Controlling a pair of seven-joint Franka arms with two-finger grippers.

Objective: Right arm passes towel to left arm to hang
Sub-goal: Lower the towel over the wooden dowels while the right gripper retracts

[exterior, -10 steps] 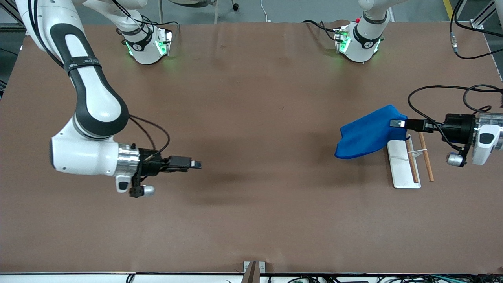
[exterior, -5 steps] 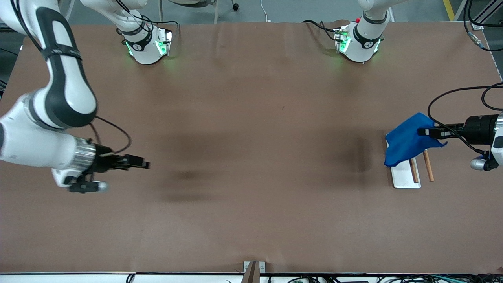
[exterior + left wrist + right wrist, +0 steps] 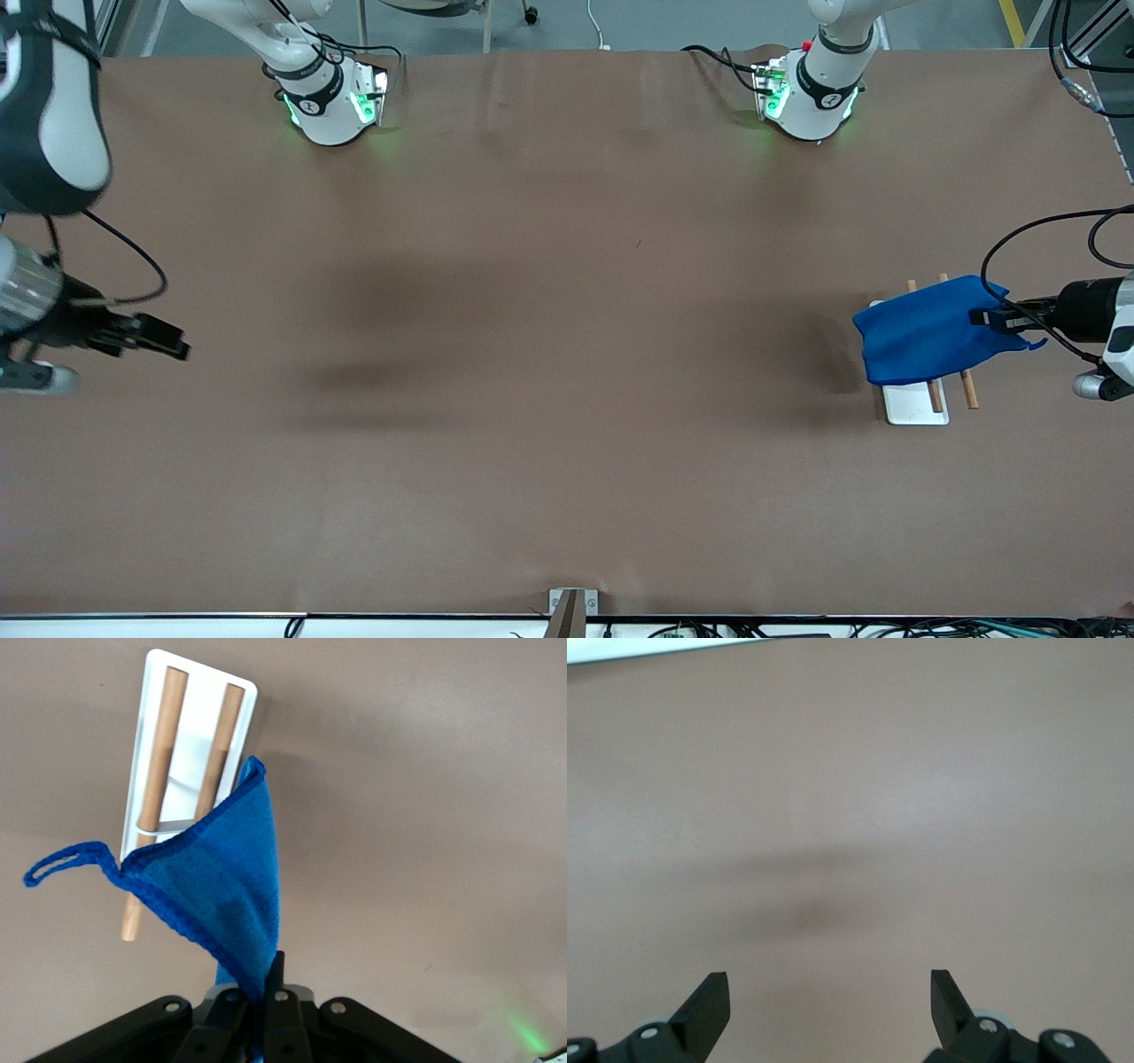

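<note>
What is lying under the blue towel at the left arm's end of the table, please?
Under the towel, held by the shut left claw, stands a white rack with two wooden rods. Their middles are covered; only the ends show.

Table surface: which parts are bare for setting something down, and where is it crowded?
The brown table is bare between the two bases and the front camera's edge. It is crowded only at the left arm's end: the left tool holds the towel over the white rack. The open right tool hangs over bare table.
</note>
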